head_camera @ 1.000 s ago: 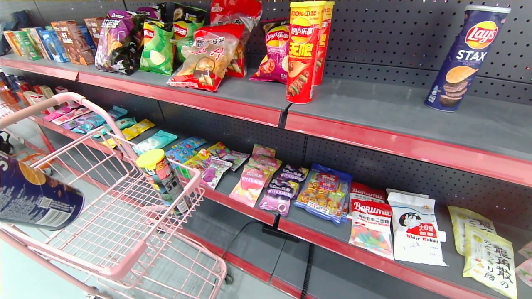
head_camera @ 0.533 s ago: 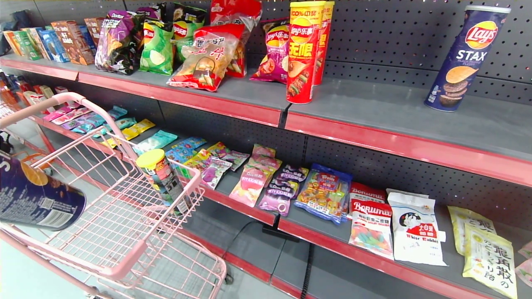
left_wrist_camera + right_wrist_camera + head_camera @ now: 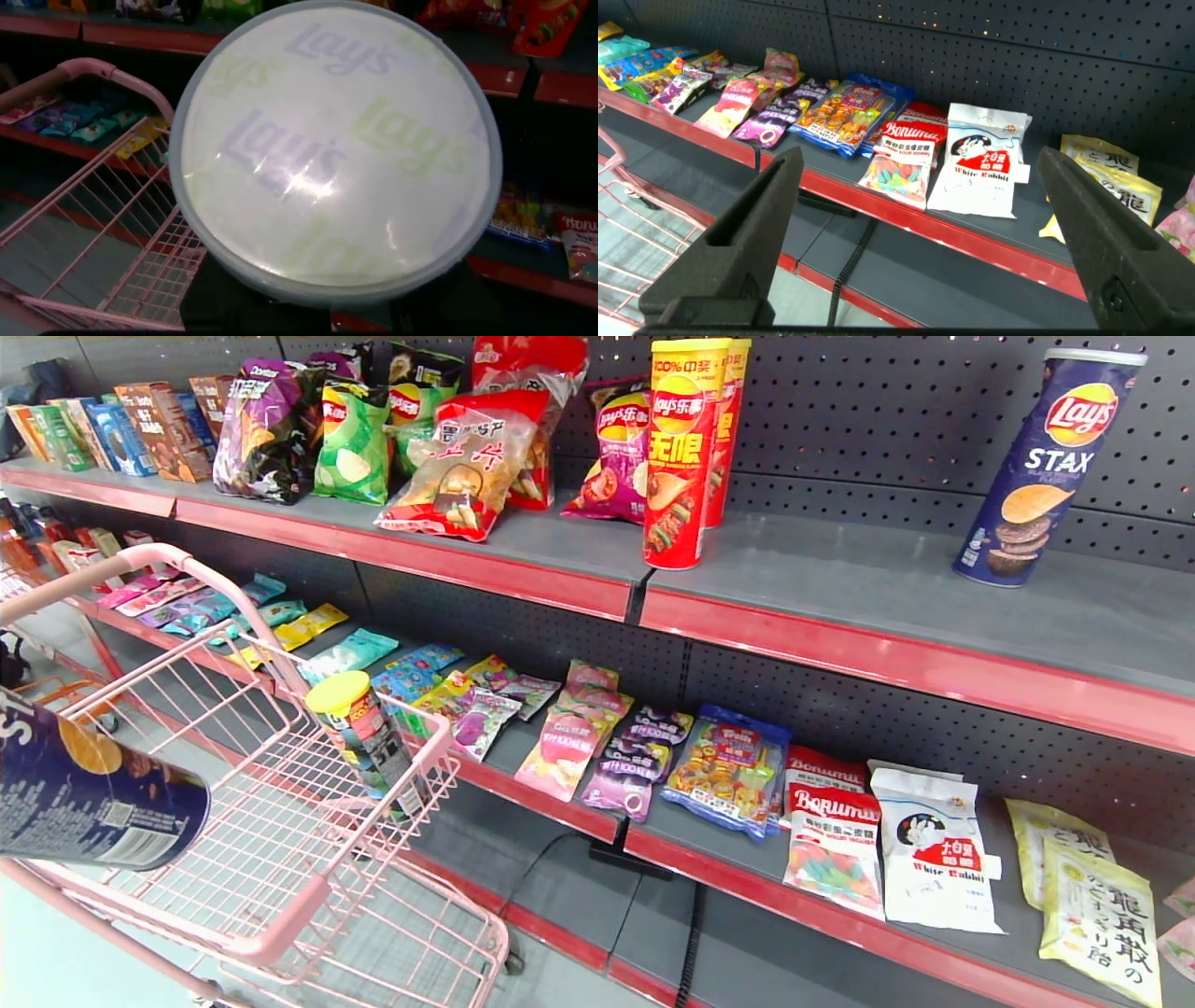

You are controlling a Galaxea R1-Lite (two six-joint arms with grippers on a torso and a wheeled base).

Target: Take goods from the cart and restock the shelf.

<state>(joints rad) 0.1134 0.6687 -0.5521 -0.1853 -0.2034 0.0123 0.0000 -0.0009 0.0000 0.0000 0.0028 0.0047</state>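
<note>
Blue can [image 3: 93,789], white lid [image 3: 336,149] facing the wrist, held by left end effector; right end effector [image 3: 920,163] gapes empty.

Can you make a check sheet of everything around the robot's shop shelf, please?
Surface: grey upper shelf, bare between the red crisp cans and the standing blue can.
Job's things: held blue crisp can aloft at the pink cart; yellow-lidded can in the cart's corner.
Clutter: snack bags on the upper shelf; sweet packets flat on the lower shelf.
Tools: left tool shut on the held blue crisp can; right tool open, holding nothing.
Cables: black cable hanging below the lower shelf.
Surroundings: dark pegboard behind the shelves.
</note>
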